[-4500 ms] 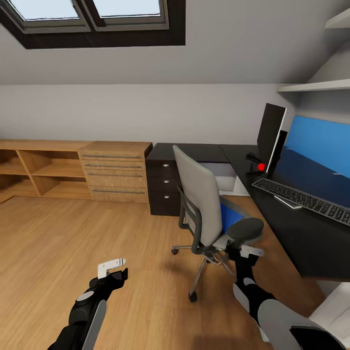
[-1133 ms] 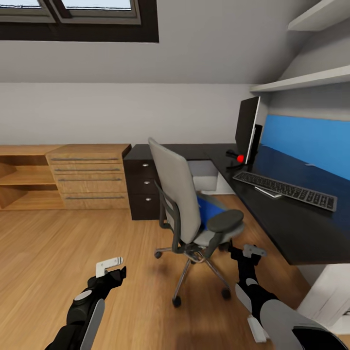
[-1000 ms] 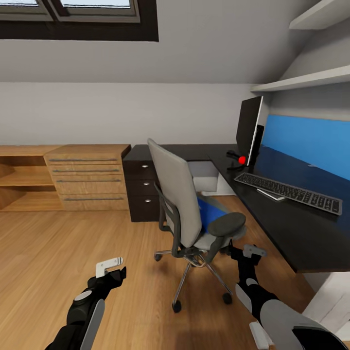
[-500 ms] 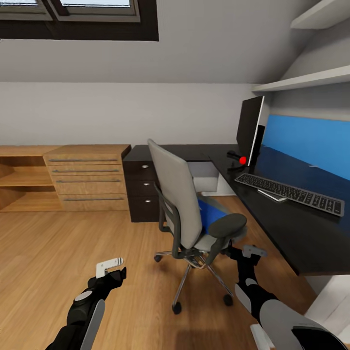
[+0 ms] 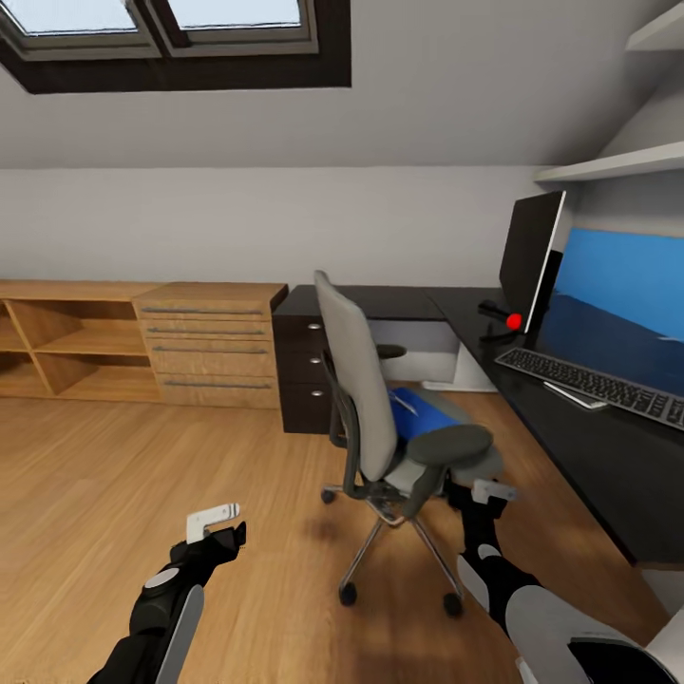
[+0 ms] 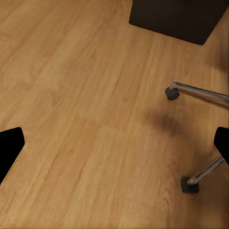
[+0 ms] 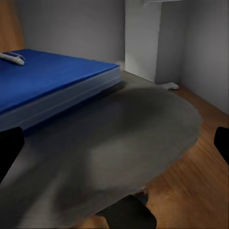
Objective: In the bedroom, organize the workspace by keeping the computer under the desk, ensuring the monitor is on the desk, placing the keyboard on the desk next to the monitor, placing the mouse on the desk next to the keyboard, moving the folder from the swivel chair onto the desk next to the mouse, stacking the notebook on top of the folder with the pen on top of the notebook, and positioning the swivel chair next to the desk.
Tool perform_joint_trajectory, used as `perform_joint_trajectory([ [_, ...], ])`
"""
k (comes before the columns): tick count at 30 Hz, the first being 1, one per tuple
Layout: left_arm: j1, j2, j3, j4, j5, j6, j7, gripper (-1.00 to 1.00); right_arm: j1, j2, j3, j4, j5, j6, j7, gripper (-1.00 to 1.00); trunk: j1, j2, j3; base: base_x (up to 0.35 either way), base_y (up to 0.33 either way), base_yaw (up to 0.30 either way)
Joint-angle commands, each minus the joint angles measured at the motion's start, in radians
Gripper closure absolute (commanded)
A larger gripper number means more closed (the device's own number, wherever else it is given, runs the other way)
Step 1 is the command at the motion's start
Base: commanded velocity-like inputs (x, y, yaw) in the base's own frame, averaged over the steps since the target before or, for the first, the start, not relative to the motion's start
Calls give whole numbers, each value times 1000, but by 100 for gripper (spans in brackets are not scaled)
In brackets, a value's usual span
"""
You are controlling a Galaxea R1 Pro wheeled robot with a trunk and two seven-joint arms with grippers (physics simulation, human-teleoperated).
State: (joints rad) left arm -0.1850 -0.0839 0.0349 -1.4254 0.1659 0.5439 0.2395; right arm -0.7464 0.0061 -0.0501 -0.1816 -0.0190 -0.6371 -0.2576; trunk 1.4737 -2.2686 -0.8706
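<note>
So your biggest landmark is the dark L-shaped surface (image 5: 608, 456) along the right wall, carrying the monitor (image 5: 528, 255) and the keyboard (image 5: 594, 382) in front of it. A red object sits at the monitor's foot; you cannot tell whether it is the mouse.

Next, the chair (image 5: 380, 418) stands on the floor (image 5: 114, 494) just off the surface's edge, its side towards you. On its seat lies the blue folder (image 7: 47, 81), with a small pale thing, perhaps the pen (image 7: 12, 58), resting on top.

Your right claw (image 5: 489, 494) hangs just beside the near armrest (image 5: 448, 444), jaws spread wide and empty. The left claw (image 5: 217, 524) is likewise open, over bare floor, well apart from the chair.

To lift the folder well, bring the right claw over the armrest, approach the folder's near edge flat, and mind that loose item on top.
</note>
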Motion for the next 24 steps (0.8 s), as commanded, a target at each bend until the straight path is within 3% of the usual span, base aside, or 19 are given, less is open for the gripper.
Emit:
perform_joint_trajectory([
  [1, -1, 1, 0, -1, 11, 4, 6, -100, -1, 1, -4, 1, -1, -4, 3, -100, 0, 0, 0, 0, 0, 242],
  [24, -1, 4, -1, -3, 12, 3, 6, -100, -1, 21, -2, 16, -1, -4, 3, -100, 0, 0, 13, 0, 0, 258],
])
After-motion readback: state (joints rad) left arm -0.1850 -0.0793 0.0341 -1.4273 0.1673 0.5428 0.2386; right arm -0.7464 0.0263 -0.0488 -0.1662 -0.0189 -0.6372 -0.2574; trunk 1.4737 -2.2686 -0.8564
